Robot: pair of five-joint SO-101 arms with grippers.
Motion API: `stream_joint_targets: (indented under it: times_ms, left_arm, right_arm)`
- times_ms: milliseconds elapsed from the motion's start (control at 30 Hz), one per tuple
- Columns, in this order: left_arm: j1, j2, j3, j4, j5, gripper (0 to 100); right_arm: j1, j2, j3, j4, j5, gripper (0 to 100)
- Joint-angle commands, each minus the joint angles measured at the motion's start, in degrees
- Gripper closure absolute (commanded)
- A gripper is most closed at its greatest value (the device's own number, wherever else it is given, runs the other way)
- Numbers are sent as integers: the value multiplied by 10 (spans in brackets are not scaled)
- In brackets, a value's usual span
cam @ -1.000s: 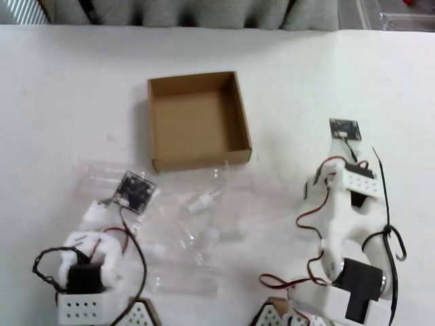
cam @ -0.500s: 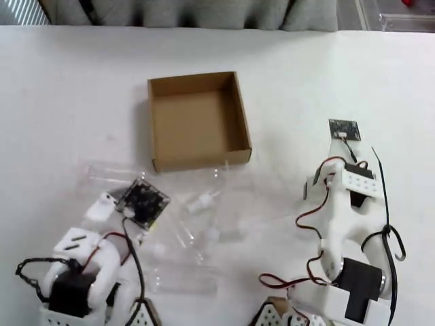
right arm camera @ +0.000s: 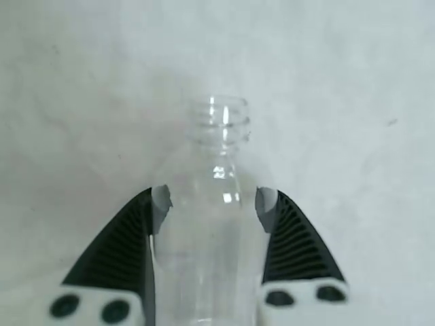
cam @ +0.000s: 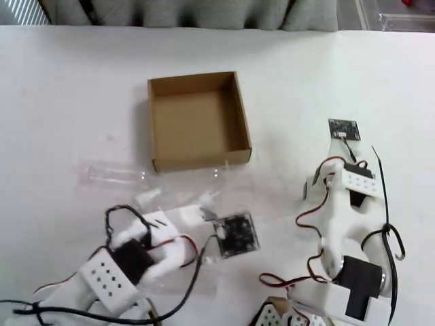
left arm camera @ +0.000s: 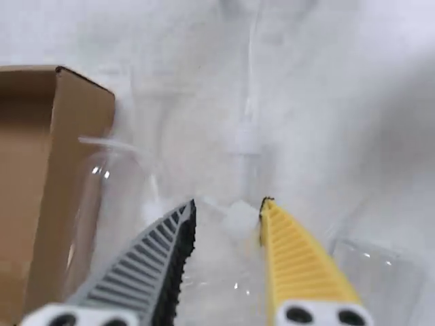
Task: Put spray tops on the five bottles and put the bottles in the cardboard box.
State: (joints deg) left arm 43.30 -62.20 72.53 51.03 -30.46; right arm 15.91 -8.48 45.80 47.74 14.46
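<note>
Clear bottle (right arm camera: 219,156) is clamped in the right pincer (right arm camera: 214,200), black fingers (right arm camera: 122,251) pressed on both sides of its body. Threaded neck is open, no spray top on it. Its long axis runs straight out along the pincer, neck pointing away from the right arm (cam: 346,204), toward the far side of the counter (cam: 81,88). The right arm sits at the right, well apart from the box.

Left pincer (left arm camera: 228,204) is apart, grey finger (left arm camera: 160,261) and yellow finger (left arm camera: 292,261) spread. A small white blob, likely a spray top (left arm camera: 241,219), lies just between the tips; too blurred to say whether it is touched. Another spray top with a thin dip tube (left arm camera: 245,136) lies farther out on the counter.

In the high view the left arm (cam: 129,261) reaches right into the pile in front of the box. White spray tops (cam: 191,214) and clear bottles lie there on their sides, near the box's near wall. One loose bottle (cam: 112,174) lies to the left, long axis left to right.

Cardboard box (cam: 198,121) is open and empty, so no bottle is packed yet.

Key relation: the spray tops lie left of the held bottle, right by the left pincer, so the left arm is the nearer one. Likely next: close on the spray top, carry it right, line its tube up with the open neck. Risk: the tube misses the narrow neck.
</note>
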Motion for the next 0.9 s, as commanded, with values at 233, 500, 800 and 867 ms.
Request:
stream_joint_targets:
  times_ms: [233,500,800,867]
  left_arm:
    - [12,161,-24,-145,-98,837]
    - [11,391,-117,-225,-98,828]
    - [-24,471,-164,-239,-57,718]
    - [-24,473,-164,-239,-54,721]
  right_arm:
    - [7,4,-25,7,-3,982]
    - [7,4,-27,6,-2,982]
    - [7,4,-27,6,-2,982]
    - [7,4,-27,6,-2,982]
